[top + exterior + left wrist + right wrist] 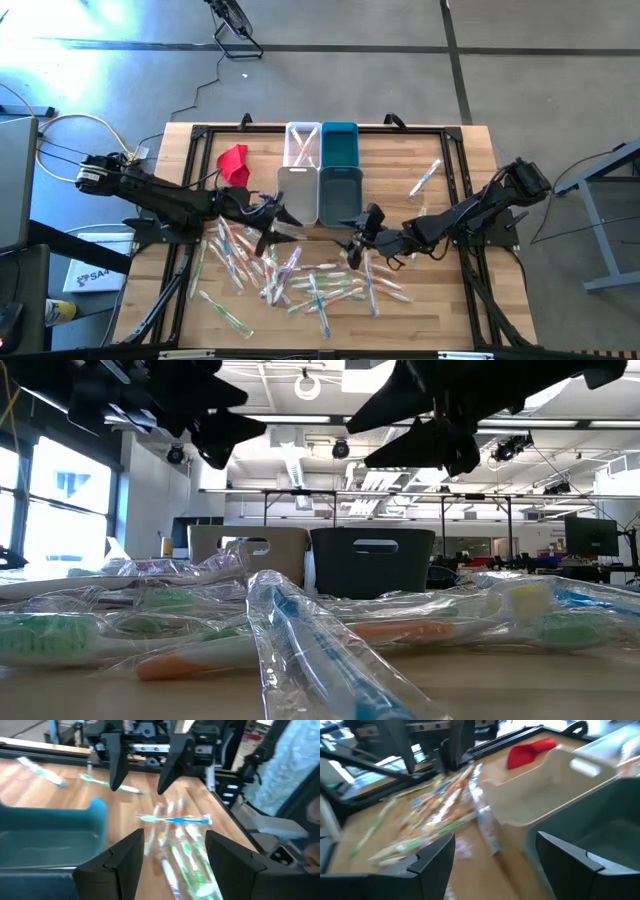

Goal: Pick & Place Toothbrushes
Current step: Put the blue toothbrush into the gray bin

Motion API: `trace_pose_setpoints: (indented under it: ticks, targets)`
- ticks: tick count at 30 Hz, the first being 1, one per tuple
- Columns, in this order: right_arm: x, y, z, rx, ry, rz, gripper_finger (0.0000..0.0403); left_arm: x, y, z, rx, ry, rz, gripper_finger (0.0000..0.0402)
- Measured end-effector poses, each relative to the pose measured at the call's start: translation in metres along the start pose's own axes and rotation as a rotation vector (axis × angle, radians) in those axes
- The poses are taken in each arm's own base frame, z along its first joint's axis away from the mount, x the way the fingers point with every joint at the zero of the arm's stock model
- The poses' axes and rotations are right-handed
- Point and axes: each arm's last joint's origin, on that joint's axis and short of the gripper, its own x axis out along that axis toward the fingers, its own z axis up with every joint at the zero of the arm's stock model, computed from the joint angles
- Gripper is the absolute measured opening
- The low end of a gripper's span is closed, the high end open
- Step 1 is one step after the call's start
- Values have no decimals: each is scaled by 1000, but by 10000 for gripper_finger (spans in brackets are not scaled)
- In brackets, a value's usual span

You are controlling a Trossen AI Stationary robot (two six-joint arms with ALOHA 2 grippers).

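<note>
I see the wooden table (455, 190) filling the middle of the high view, four bins clustered at its upper centre: white bin (302, 144), teal bin (339, 143), grey bin (297, 193), dark bin (340, 190). Red cloth (233, 163) sits left of them.

The toothbrushes (310, 280) lie in a loose heap across the lower centre of the frame, overlapping each other; two stray toothbrushes lie right of the bins.

Left gripper (277, 226) hangs above the heap's upper-left edge, fingers part open, nothing between them. Right gripper (357, 240) hangs above the heap's upper-right edge, also part open and empty.

My read on handling: light, stiff handles inside crinkly clear wrappers, so likely slick and prone to sliding or dragging a neighbour along. I'd pinch across the mid-handle, not the loose wrapper ends, and start with an outlier at the heap's rim, where the fingers can straddle one piece only.
</note>
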Motion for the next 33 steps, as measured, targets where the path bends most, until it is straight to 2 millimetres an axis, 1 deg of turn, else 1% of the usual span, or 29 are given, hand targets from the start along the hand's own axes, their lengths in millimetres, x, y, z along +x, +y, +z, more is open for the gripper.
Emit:
trace_pose_setpoints:
  ticks: [3,7,12,18,22,28,33]
  targets:
    - [-3,5,-3,24,36,55,270,1,-9,-2,6,11,-11,207]
    - [-4,7,-8,48,117,121,270,2,-17,-8,19,44,36,207]
    - [-5,3,-17,77,262,148,270,2,-25,-12,30,65,95,207]
    - [-8,-3,-28,65,441,160,270,2,-36,-14,37,68,97,207]
    - [-10,-4,-32,99,524,185,270,2,-39,-15,50,65,114,207]
    - [-8,-5,-30,58,515,205,270,1,-37,-11,97,34,152,207]
    - [2,-17,-22,-51,452,166,270,-7,-37,-1,168,-24,220,207]
